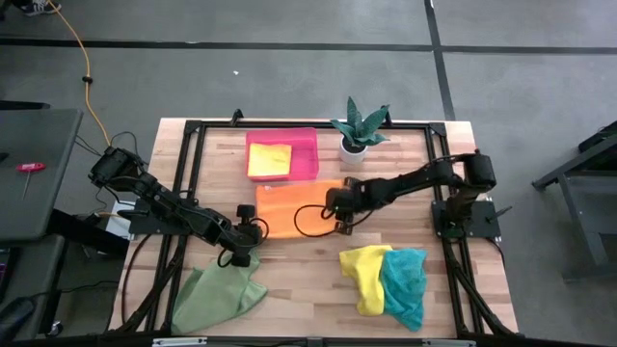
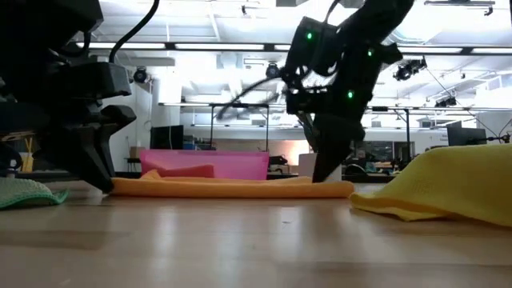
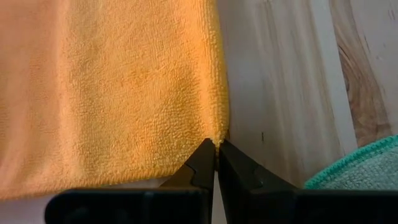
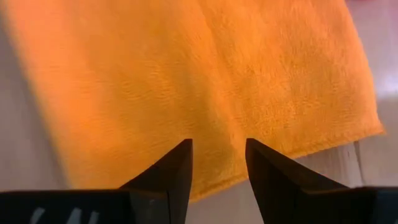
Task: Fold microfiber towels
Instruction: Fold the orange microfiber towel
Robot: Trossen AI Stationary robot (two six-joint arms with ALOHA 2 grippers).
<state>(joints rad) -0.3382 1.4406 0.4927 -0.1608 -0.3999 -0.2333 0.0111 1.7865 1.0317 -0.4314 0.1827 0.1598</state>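
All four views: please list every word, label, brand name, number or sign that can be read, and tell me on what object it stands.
None can be read in any view.
The orange towel, pink tray and table carry no print.
Pale marks on the right gripper, at the bottom corner of its wrist view, are cut off and illegible.
Distant room fixtures in the low view are too small to read.

Five towels on the table: two yellow (image 1: 269, 160) (image 1: 364, 278), one orange (image 1: 294, 207), one green (image 1: 217, 294), one teal (image 1: 405, 284). One pink tray (image 1: 307, 143), one potted plant (image 1: 357, 130), two arms.
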